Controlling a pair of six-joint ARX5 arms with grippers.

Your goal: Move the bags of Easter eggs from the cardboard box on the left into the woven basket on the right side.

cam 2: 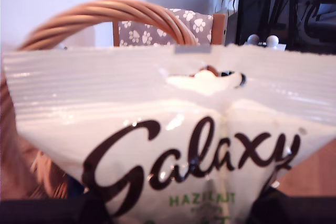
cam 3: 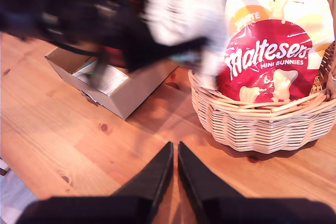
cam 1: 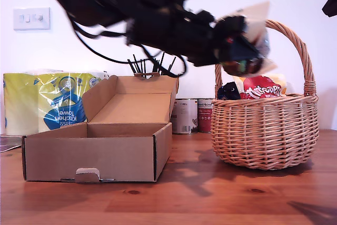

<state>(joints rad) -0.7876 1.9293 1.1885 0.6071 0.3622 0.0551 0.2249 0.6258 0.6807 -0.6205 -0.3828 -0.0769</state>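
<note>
My first gripper (cam 1: 247,46) hangs over the woven basket (cam 1: 263,130), under its arched handle (cam 2: 105,14), and is shut on a cream bag of Easter eggs (cam 2: 173,129) with brown "Galaxy" lettering (cam 1: 257,17). Inside the basket (cam 3: 252,124) stand a red-and-cream Maltesers bag (cam 1: 260,88) (cam 3: 268,61) and a dark blue bag (cam 1: 229,90). At the exterior view's left the cardboard box (cam 1: 95,156) (cam 3: 131,98) sits with its lid up; most of its inside is hidden. My second gripper (cam 3: 175,153) is shut on nothing, above the bare table in front of the basket.
A yellow-green kitchen towel pack (cam 1: 47,104) stands behind the box. Two tins (cam 1: 184,115) (cam 1: 205,114) sit between box and basket at the back. A dark arm part (cam 1: 331,1) shows at the exterior view's top right. The wooden table (cam 1: 189,198) runs forward.
</note>
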